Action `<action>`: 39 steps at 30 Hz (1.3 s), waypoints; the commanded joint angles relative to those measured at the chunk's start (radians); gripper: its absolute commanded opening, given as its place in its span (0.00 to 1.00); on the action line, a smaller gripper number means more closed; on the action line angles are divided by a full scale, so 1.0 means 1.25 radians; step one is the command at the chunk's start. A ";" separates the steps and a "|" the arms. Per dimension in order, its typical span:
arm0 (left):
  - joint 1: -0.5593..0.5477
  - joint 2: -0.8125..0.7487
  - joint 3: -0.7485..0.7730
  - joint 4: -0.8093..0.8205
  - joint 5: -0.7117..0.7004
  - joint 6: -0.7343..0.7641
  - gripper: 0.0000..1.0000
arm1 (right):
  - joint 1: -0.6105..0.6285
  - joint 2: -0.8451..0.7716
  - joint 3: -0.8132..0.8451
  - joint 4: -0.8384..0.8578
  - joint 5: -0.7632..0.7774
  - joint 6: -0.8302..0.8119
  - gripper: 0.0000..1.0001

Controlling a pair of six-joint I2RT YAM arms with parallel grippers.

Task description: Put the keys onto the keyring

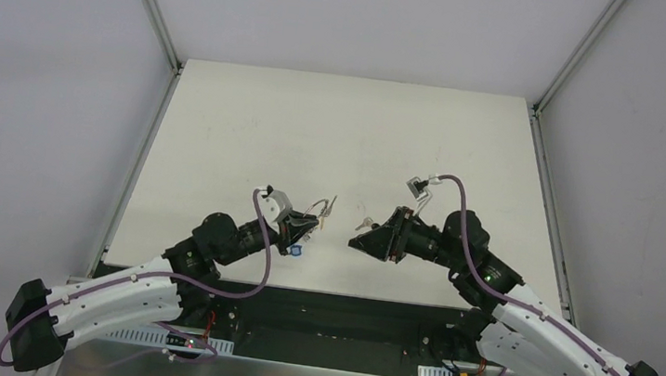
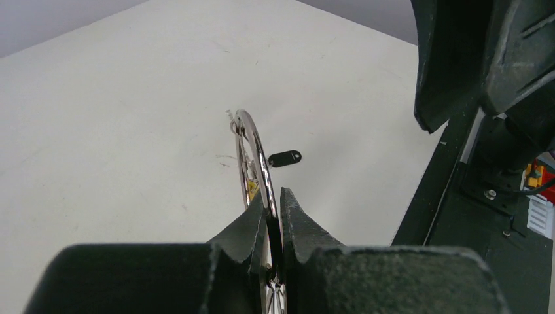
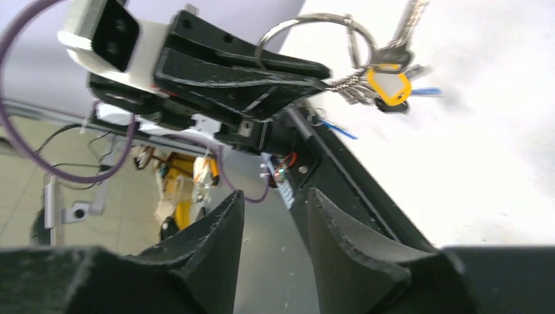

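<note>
Keyring (image 2: pixel 264 171) held off bench (image 1: pixel 318 121), near-centre – pinched edge-on by closed left fingers (image 2: pixel 239 239). Yellow-head key (image 3: pixel 386 86) + silver ones already hang on it. Black-headed piece (image 2: pixel 285 158) loose on bench just beyond, prob. a key left to thread. Right fingers (image 3: pixel 213 242) apart, empty. Ring's split not visible – bunch blurred.

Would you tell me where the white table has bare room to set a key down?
The far half of the white table, beyond both grippers, is bare. It is crowded between the left gripper, shut on the thin silver wire keyring, and the right gripper.
</note>
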State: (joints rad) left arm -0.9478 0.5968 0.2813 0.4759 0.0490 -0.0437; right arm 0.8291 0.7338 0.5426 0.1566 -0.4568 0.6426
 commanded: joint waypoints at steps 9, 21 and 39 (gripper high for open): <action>0.002 0.090 0.163 -0.120 -0.122 -0.054 0.00 | 0.000 -0.078 -0.013 -0.208 0.394 -0.011 0.99; 0.002 0.271 0.330 -0.336 -0.489 -0.055 0.00 | -0.001 -0.027 -0.032 -0.236 0.495 -0.047 0.99; -0.008 0.894 0.698 -0.536 -0.679 -0.011 0.08 | -0.002 0.023 -0.011 -0.319 0.496 -0.119 0.99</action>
State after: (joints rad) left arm -0.9482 1.5623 1.0031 -0.1383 -0.8425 -0.0635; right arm 0.8288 0.7948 0.5159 -0.2234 0.1318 0.5228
